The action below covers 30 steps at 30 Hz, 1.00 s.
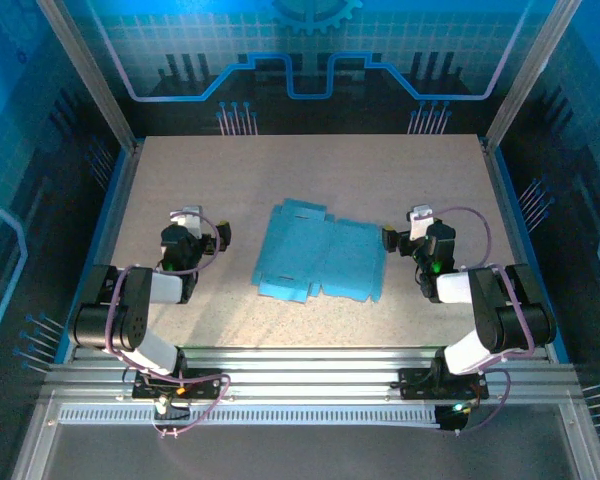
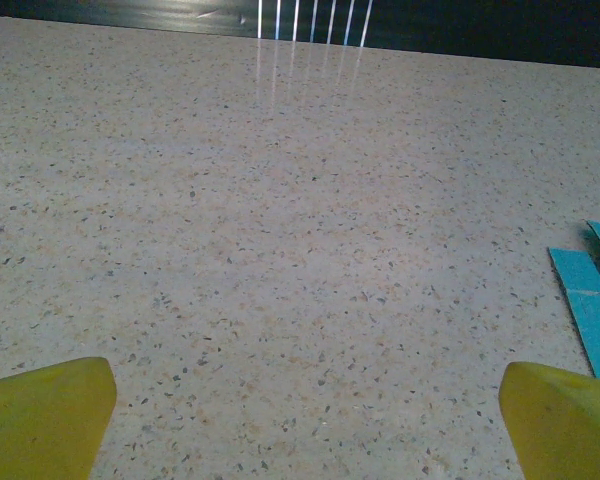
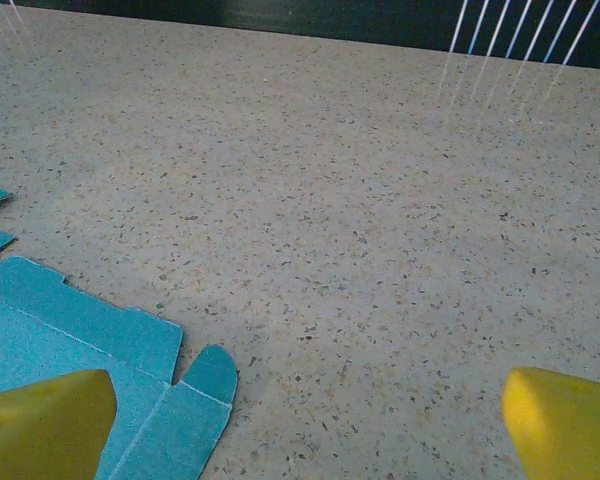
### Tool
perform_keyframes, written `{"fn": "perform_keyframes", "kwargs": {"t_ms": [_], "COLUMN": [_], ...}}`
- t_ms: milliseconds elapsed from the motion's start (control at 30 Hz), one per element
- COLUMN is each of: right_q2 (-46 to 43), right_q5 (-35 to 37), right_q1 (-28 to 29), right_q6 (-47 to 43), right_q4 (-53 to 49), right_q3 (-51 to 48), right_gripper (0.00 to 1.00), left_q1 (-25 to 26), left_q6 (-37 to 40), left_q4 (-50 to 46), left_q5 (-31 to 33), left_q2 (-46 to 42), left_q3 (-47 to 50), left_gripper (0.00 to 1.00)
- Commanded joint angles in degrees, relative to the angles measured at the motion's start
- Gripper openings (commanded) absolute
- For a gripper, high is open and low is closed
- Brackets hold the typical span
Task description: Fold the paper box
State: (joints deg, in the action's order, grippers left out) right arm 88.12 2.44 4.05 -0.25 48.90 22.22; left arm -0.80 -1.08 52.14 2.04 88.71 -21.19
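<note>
No legible txt, nos. or brand names anywhere. Only sign-like mark: part of a blue gear emblem (image 1: 316, 10) on the far back wall (image 1: 180, 40), centre, cut off by the top edge, w/ blue circuit-style lines under it. It's a pic only, no letters.

We see the paper box (image 1: 320, 262) as thin matt blue card with creased score lines. The table (image 1: 230, 180) looks like smooth speckled stone-effect laminate with a faint sheen at its far edge. The yellow fingertips (image 2: 42, 418) look like smooth matt plastic, and the front rails (image 1: 310, 362) like ribbed bare metal.
</note>
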Motion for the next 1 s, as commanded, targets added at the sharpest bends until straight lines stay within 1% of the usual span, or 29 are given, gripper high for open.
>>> {"fn": "perform_keyframes", "kwargs": {"t_ms": [0,100,233,333,400,433,500,533,567,600,700,733,767,833,900,967], "right_q2": [-0.1,-0.2,-1.7,-4.3,-8.3,-10.6,-14.8,-17.0,-18.7,-20.1,-21.9,-22.2,-22.7,-23.8,-24.8,-25.6], "right_q5": [-1.2,-0.9,-0.3,1.3,3.0,4.3,5.8,5.6,4.5,2.6,-1.5,-3.7,-5.9,-4.2,-2.1,-1.3], "right_q1": [-1.2,-1.4,-1.4,-1.2,0.1,1.0,2.5,3.1,3.5,3.7,4.5,5.0,6.1,9.3,12.5,14.7], "right_q6": [-0.1,0.2,0.2,0.6,-0.2,-0.5,0.2,2.0,3.9,6.1,14.7,16.5,17.2,19.9,22.8,26.4], "right_q4": [0.9,1.9,1.8,-0.4,-6.7,-10.7,-19.3,-24.3,-28.2,-32.2,-46.3,-48.8,-50.1,-52.6,-56.5,-59.5], "right_q3": [0.9,0.4,-0.3,-0.1,1.5,2.6,5.0,6.4,7.7,9.2,15.1,16.2,16.7,16.5,16.8,16.7], "right_gripper": [1.0,1.0,1.0,1.0,1.0,1.0,1.0,1.0,1.0,1.0,1.0,1.0,1.0,1.0,1.0,1.0], "left_q1": [0.2,0.3,1.6,4.0,5.8,6.9,9.1,10.5,12.4,14.3,16.8,17.4,17.8,18.2,18.3,18.5], "left_q6": [1.3,1.5,2.6,4.2,4.6,4.1,2.2,0.9,0.7,-1.4,-8.9,-11.7,-13.8,-18.0,-20.6,-22.9], "left_q4": [0.0,0.2,-0.5,-2.1,-7.2,-11.8,-20.1,-24.3,-28.0,-32.1,-44.8,-48.2,-51.6,-56.5,-61.1,-65.2], "left_q5": [-1.7,-1.6,0.4,4.9,7.9,10.0,11.8,12.6,14.0,16.3,13.0,12.7,10.2,5.6,-0.1,-2.6], "left_q2": [0.1,0.0,-1.7,-4.6,-8.2,-10.5,-14.7,-17.0,-19.0,-21.1,-25.0,-25.2,-25.3,-24.5,-22.6,-20.3], "left_q3": [-0.9,-0.8,-0.4,-0.1,-1.2,-2.1,-4.3,-5.6,-6.9,-8.4,-14.3,-15.8,-17.8,-20.2,-22.5,-24.4], "left_gripper": [0.99,0.99,0.99,0.99,0.99,0.99,0.99,0.99,0.99,0.99,0.99,0.99,0.99,0.99,0.99,0.99]}}
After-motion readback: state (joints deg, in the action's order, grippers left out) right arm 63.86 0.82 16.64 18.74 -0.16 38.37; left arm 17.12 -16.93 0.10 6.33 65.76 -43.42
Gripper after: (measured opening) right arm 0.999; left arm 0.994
